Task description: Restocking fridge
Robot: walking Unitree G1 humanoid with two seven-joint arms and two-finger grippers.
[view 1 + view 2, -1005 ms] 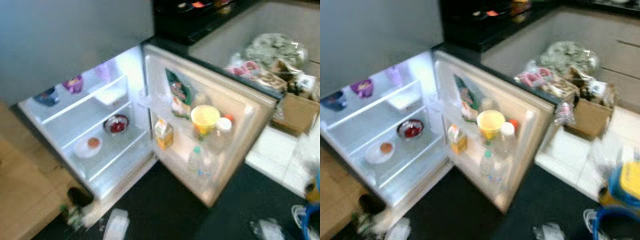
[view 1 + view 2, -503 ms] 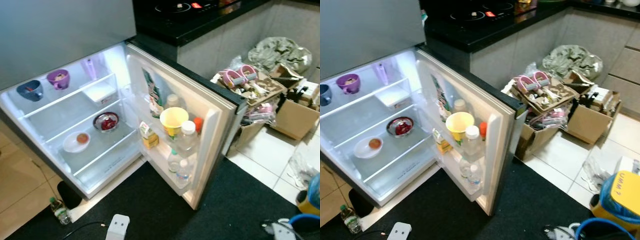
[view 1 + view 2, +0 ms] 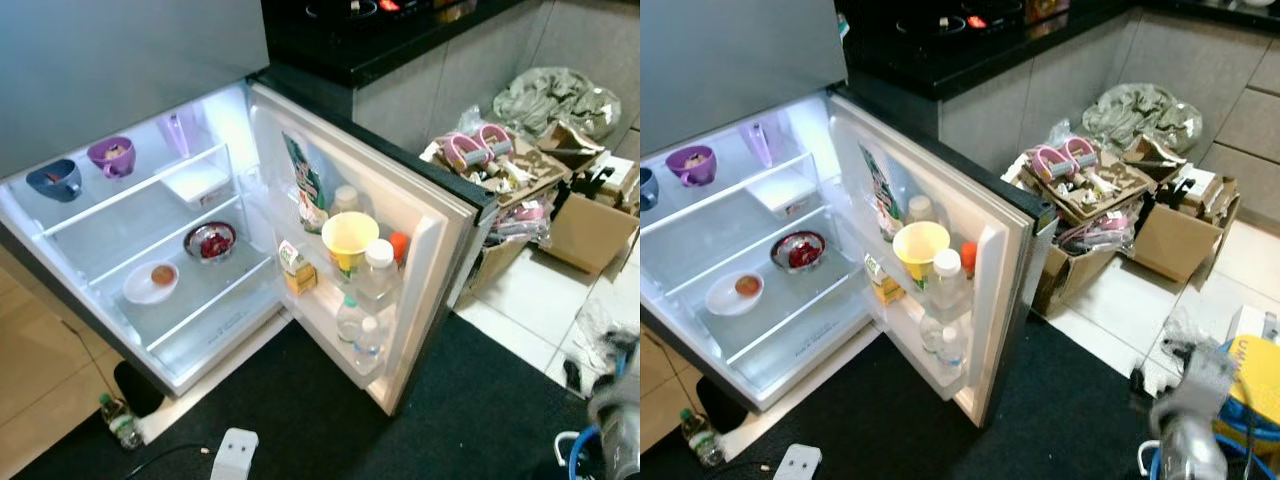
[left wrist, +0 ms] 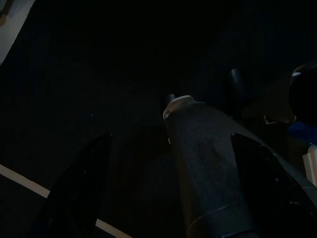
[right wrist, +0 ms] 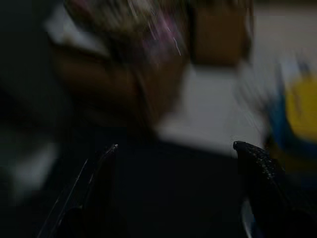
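Fridge beside the black worktop, door swung wide so shelves and door racks are reachable for loading. Right hand blurred, fingers apart, empty; left hand likewise apart over dark floor.

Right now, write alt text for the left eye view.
An open fridge stands lit, its shelves holding two cups, a red bowl and a white plate. Its door racks hold bottles, a yellow tub and a carton; cluttered boxes sit beyond.
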